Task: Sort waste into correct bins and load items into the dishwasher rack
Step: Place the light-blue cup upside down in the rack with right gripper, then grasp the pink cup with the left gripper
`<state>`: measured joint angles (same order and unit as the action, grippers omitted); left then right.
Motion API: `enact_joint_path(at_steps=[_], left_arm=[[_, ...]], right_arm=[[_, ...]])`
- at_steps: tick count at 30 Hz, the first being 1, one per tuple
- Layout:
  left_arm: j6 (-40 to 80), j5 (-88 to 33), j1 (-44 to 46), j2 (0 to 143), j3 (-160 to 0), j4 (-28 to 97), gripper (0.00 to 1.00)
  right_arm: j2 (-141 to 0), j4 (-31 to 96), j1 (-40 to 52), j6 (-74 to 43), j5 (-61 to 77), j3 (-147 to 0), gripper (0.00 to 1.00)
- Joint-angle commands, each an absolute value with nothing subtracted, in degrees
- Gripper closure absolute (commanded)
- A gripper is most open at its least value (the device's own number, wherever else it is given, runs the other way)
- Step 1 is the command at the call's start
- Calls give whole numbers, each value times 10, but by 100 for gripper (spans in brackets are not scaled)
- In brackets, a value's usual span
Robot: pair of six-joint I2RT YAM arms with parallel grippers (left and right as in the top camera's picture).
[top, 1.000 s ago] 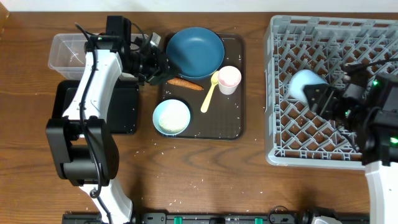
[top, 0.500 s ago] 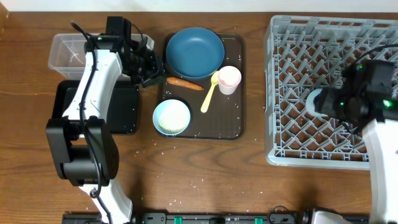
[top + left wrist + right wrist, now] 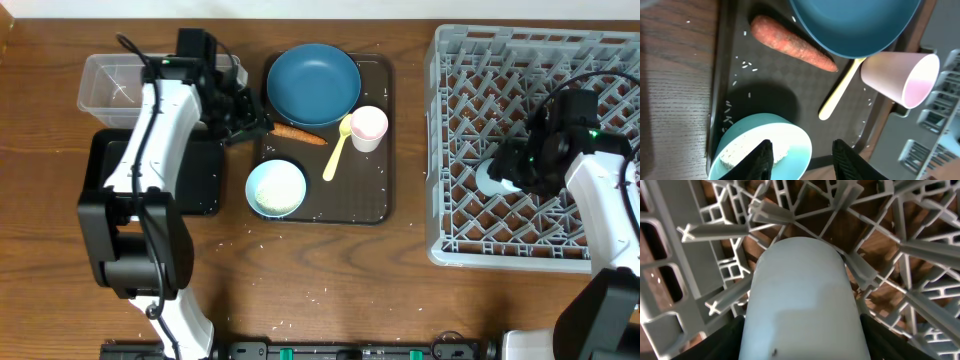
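From above, we see the left gripper (image 3: 258,128) beside the carrot (image 3: 297,134) on the brown tray (image 3: 378,205), right gripper (image 3: 514,166) at the small cup (image 3: 489,179) in the rack (image 3: 480,60), left wrist, jaws apart and empty over the bowl (image 3: 792,137), right wrist, fingers (image 3: 722,342) flanking the cup, grip we cannot tell.

A dark brown serving tray (image 3: 362,192) lies near the centre of the wooden tabletop (image 3: 330,265), its longer sides running near to far. A black bar with green fittings (image 3: 330,352) lines the near edge.
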<state>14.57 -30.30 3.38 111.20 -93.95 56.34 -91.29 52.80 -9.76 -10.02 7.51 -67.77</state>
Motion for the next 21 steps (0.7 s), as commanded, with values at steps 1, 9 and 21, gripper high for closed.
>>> enact_joint_path(at_steps=[1, 9, 21], left_arm=[[135, -260, 69, 1096, -951, 556, 55], [132, -202, 163, 1096, -953, 473, 40], [141, -116, 241, 1127, -953, 374, 36]], right_arm=[[-909, 529, -86, -93, 84, -688, 14], [-873, 555, -86, -91, 116, -735, 1], [-824, 572, -86, -89, 121, -748, 1]])
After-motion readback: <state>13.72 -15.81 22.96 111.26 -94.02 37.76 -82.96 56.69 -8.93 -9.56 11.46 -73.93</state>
